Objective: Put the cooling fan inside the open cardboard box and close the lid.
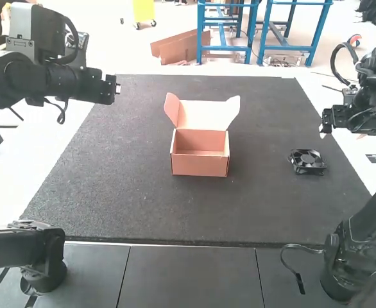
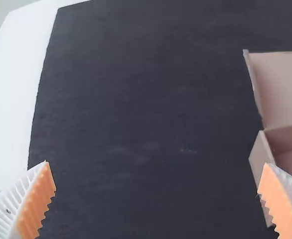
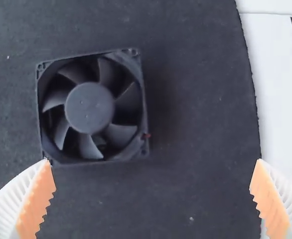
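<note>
The open cardboard box stands centred on the black mat, lid raised; the fan lies at its three o'clock.

Cardboard box cropped by L-wrist view edge; inside partly behind front wall, high view

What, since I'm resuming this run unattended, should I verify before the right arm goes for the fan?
1. Cardboard box upright, lid raised: ok.
2. Box interior free of objects: ok for the part visible.
3. Cooling fan lying flat on the mat, nothing touching it: ok.
4. Right tool open: ok.
5. Fan centred between the right tool's fingers: not ok, it sits toward one finger.
6. Left tool open and apart from the box: ok.
</note>
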Controlling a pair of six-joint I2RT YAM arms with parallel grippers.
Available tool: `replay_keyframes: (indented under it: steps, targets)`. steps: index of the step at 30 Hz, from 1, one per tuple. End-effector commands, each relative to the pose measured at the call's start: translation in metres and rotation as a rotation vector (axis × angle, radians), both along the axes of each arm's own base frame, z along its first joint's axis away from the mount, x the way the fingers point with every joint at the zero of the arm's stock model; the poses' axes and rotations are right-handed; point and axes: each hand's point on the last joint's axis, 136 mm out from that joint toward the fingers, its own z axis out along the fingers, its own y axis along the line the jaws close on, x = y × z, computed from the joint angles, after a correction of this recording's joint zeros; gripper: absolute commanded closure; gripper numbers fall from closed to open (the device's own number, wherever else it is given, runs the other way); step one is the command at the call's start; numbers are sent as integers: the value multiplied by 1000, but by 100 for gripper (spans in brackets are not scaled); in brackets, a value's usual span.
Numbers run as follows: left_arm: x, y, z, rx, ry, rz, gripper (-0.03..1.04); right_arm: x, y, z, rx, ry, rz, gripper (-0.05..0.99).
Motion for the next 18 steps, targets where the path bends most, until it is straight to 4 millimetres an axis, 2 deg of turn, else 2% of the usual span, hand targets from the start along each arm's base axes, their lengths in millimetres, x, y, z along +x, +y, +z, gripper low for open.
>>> replay_keyframes:
  steps: [1, 7, 11, 15, 18]
  targets:
    - [5, 13, -3, 10, 2, 59, 5, 3, -15, 2, -96, 7, 55, 3]
    - [9, 22, -2, 14, -4, 88, 5, 8, -24, -22, -98, 74, 51, 3]
    - [12, 25, -2, 14, -5, 97, 5, 10, -31, -41, -18, 123, 6, 3]
    - [14, 24, -3, 17, -6, 89, 5, 19, -39, -49, 21, 139, -31, 3]
    - [16, 24, -1, 23, -14, 85, 5, 27, -31, -52, 89, 140, -34, 3]
